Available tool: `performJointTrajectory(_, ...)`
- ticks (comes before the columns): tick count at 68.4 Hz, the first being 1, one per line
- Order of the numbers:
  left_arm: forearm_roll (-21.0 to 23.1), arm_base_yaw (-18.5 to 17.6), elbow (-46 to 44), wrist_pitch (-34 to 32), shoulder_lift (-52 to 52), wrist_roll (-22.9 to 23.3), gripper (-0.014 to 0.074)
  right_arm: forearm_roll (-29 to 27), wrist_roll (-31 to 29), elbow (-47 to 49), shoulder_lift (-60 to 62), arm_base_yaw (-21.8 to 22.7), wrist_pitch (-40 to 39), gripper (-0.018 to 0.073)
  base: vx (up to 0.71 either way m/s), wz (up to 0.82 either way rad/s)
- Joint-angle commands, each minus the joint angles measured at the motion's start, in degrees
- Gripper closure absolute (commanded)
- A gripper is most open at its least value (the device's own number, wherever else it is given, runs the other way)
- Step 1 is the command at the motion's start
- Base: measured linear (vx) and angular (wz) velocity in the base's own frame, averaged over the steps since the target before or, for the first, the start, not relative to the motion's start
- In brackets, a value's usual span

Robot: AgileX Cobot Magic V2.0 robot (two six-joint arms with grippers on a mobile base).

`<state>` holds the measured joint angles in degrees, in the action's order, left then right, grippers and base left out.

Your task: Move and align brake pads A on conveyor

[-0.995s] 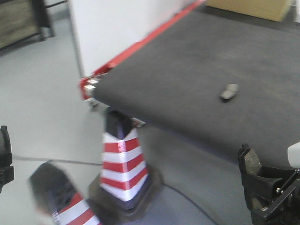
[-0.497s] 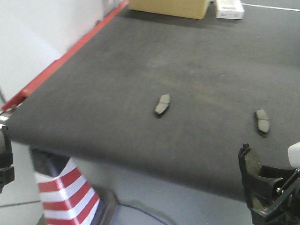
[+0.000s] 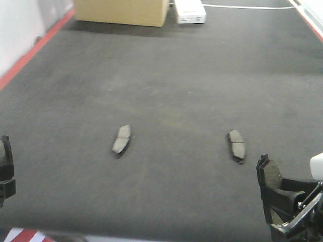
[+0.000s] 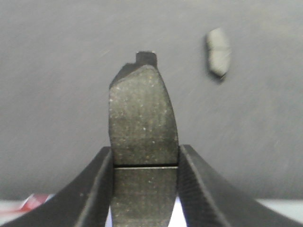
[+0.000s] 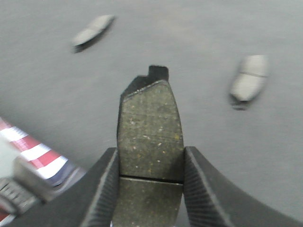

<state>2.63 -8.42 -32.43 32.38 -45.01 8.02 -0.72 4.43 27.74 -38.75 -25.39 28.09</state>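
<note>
- The brake pads look stiff and fairly dense for their size, a gritty friction face on a darker metal back; I'd judge they won't bend or crush, and the rough face should give the fingers good bite
- Best hold, as I see it, is across the narrow width near the middle, which is how both are pinched now, the pad standing out on both sides of the fingers
- Four pads in all: one in the left gripper (image 4: 144, 156), one in the right gripper (image 5: 150, 161), two lying loose
- Left gripper is clamped on its pad (image 4: 142, 118); right gripper is clamped on its pad (image 5: 150, 127)
- The loose left pad (image 3: 121, 138) lies ahead of the left gripper, to its right; the loose right pad (image 3: 236, 144) lies just ahead of the right gripper, slightly to its left
- One belt (image 3: 176, 75) under everything, a red strip (image 3: 30, 55) on its left edge
- One tan box (image 3: 121, 11) and one white box (image 3: 190, 12) far ahead at the belt's back
</note>
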Motion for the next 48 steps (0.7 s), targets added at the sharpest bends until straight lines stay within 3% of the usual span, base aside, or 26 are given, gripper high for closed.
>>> performJointTrajectory(1,0.2,-0.2,-1.8,-4.7,0.7,0.0,0.0593,0.2,-0.7,1.6,0.3,0.3,-4.7,0.0565,0.20,-0.37)
performJointTrajectory(23,0.2,-0.2,-1.8,-4.7,0.7,0.0,0.0593,0.2,-0.7,1.6,0.3,0.3,-4.7,0.0565,0.16,-0.26)
performJointTrajectory(48,0.2,-0.2,-1.8,-4.7,0.7,0.0,0.0593,0.2,-0.7,1.6,0.3,0.3,-4.8,0.0565,0.09,0.00)
